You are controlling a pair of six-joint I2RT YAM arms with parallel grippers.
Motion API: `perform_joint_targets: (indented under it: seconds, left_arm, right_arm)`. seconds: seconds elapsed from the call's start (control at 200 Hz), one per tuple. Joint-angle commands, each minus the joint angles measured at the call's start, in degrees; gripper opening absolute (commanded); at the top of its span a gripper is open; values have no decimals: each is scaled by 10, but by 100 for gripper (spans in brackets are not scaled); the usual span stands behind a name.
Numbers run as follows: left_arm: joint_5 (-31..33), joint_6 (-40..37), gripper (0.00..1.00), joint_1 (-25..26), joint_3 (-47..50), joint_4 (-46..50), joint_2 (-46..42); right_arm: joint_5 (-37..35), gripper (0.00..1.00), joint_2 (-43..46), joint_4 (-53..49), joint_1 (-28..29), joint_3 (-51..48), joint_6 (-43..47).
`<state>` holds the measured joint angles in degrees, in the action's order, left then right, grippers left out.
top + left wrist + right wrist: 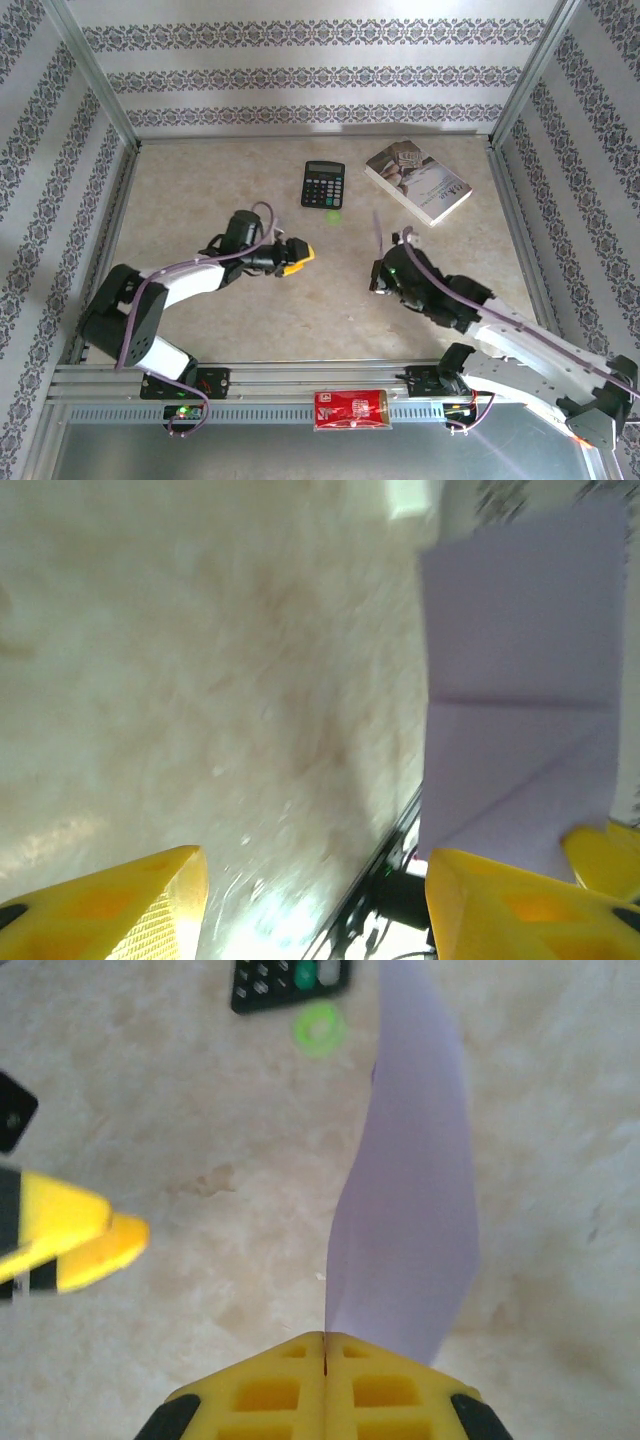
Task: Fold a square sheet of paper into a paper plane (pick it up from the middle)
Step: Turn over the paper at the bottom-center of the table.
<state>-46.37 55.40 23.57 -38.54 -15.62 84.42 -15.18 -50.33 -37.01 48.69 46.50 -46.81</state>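
From above, the left gripper (300, 253) hovers over the table (200, 180) a little toward 9 o'clock of centre, its yellow fingers pointing to 3 o'clock. The right gripper (383, 268) is well apart at 3 o'clock of it and holds the paper (378, 238), seen edge-on as a thin lilac strip standing up toward 12 o'clock. A calculator (323, 184) lies at 12 o'clock of centre, a green disc (333, 215) is just at its 6 o'clock, and a book (418, 180) lies at 2 o'clock. In the left wrist view the fingers (130, 905) stand spread and released, with bare table between them. The paper hangs at 2 o'clock, creased once across and once on a slant, and its lower edge drops behind the finger at 5 o'clock; whether they touch I cannot tell. In the right wrist view the jaws are clenched on the paper's bottom edge, and it rises from them toward 12 o'clock, bowed and off the table. The left gripper's yellow tip shows at 9 o'clock, apart from the paper.
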Motion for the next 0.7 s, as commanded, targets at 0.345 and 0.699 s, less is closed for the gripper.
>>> perform_joint_targets:
  seconds: [0.345, 0.699]
  left_arm:
    - [136, -131, 58, -50, -62, 316, -93]
    - [66, 13, 40, -17, -20, 133, -38]
  right_arm:
    - [83, 0, -326, -47, 148, 123, 143]
    - [178, 5, -356, 239, 159, -6, 85]
